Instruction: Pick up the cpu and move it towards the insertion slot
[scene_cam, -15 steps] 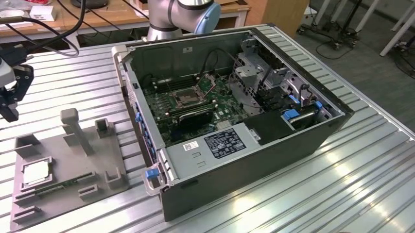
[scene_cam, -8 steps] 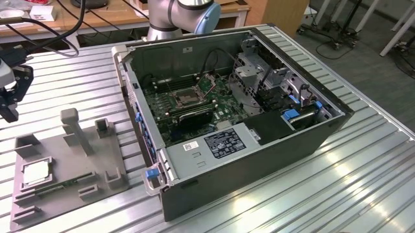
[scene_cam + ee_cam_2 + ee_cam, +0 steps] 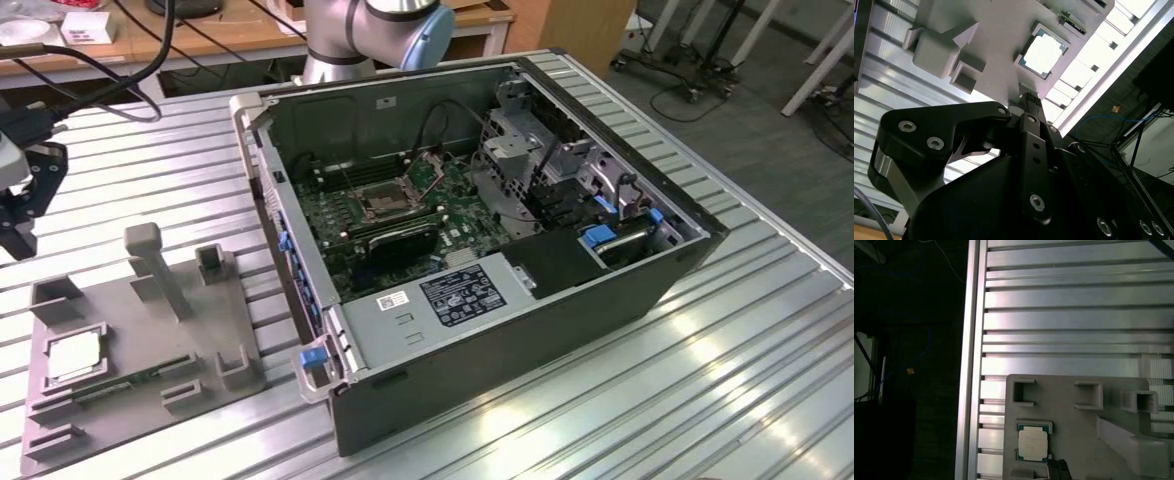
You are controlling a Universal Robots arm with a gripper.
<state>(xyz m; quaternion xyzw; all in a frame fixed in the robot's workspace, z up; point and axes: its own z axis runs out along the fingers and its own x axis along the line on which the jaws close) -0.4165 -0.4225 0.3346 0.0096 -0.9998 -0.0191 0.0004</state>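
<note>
Two containers: a grey tray (image 3: 127, 340) and an open computer case (image 3: 641, 290), both on the slatted metal worktop (image 3: 747, 370), with the tray to the exterior view's left of the case.
Tray contents: the cpu (image 3: 74, 357) lies flat in a square recess midway along the tray's left edge, pale face up. A narrow green strip (image 3: 134, 378) lies just beside it.
Cpu in the wrist views: it is seated in the same recess in the second wrist view (image 3: 1044, 50) and the first wrist view (image 3: 1032, 445), with the recess walls around it.
Case contents: a green circuit board (image 3: 334, 215) carries the insertion slot (image 3: 387, 205), which has a silver frame and a dark centre.
Claw position: the claw (image 3: 20, 225) hangs at the exterior view's left edge, past the tray's far end and well apart from the slot. Its tip points toward the tray in both wrist views (image 3: 1028, 97) (image 3: 1058, 470).
Claw opening: cannot tell.
Claw hold: it is apart from the cpu, which rests in the tray.
Arm: the base of the arm (image 3: 367, 30) stands behind the case.
</note>
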